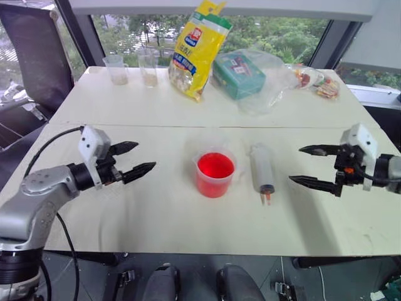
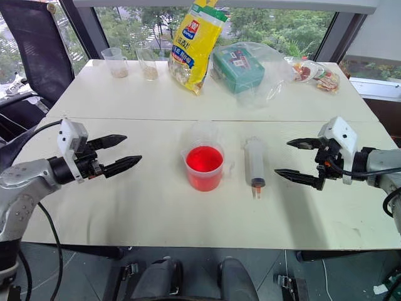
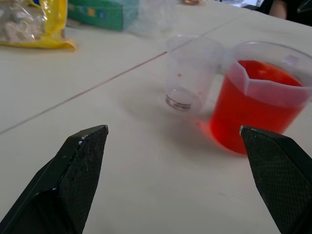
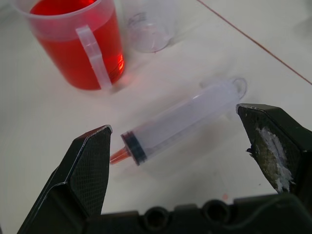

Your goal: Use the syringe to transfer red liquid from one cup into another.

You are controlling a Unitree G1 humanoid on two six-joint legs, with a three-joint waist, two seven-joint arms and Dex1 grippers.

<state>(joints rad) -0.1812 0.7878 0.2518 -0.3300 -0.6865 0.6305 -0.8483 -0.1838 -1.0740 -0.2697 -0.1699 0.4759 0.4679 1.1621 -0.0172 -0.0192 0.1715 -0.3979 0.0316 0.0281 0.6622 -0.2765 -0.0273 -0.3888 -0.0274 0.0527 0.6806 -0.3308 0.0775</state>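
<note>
Lying flat on the tabletop [image 1: 156,219], the light, slippery syringe [image 1: 262,168] is best gripped mid-barrel by the open, empty right claw [image 1: 307,164]; the left claw [image 1: 139,158] is held open too.

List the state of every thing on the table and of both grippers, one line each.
Syringe: lying flat, untouched.
Red cup: upright, holds red liquid.
Colourless cup: upright, empty, behind the red cup.
Left gripper: open, empty.
Right gripper: open, empty.
Yellow bag: standing, leaning.

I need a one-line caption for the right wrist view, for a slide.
Open right pincer above the syringe lying flat, beside the red cup and empty clear cup.
</note>
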